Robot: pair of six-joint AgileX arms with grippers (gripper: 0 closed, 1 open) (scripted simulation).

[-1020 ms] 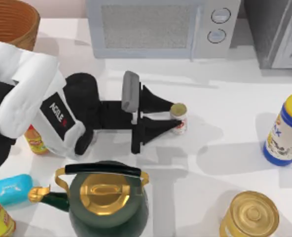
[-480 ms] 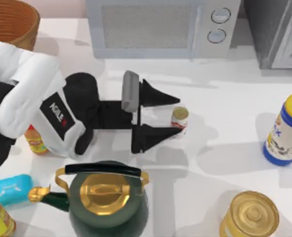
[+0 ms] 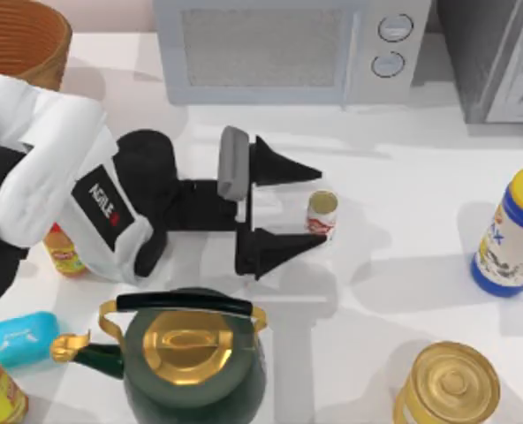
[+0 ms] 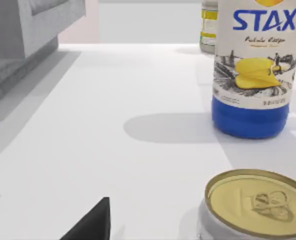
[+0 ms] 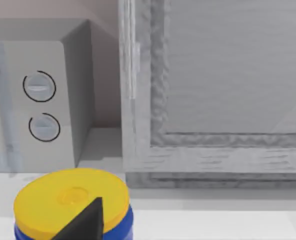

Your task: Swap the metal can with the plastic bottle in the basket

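Observation:
The small metal can (image 3: 322,213), gold-topped with a red and white label, stands upright on the white table near the middle. My left gripper (image 3: 317,205) is open around it, one black fingertip on each side and clear of the can. Seen from the left wrist, the can's gold lid (image 4: 258,205) lies close by, with one fingertip (image 4: 90,224) beside it. The wicker basket (image 3: 32,49) sits at the table's far left corner. The plastic bottle is at the left, partly hidden behind the arm. My right gripper (image 5: 138,235) hangs open, parked above a yellow lid.
A microwave (image 3: 279,49) stands at the back. A blue STAX canister (image 3: 511,234) with a yellow lid (image 5: 70,196) is at the right. A green kettle (image 3: 191,358) and a gold-lidded tin (image 3: 447,384) are at the front. Small bottles (image 3: 63,252) and a blue box (image 3: 18,338) are at the left.
My left gripper was shut on the can and has spread its fingers apart. The can now stands free on the table between them.

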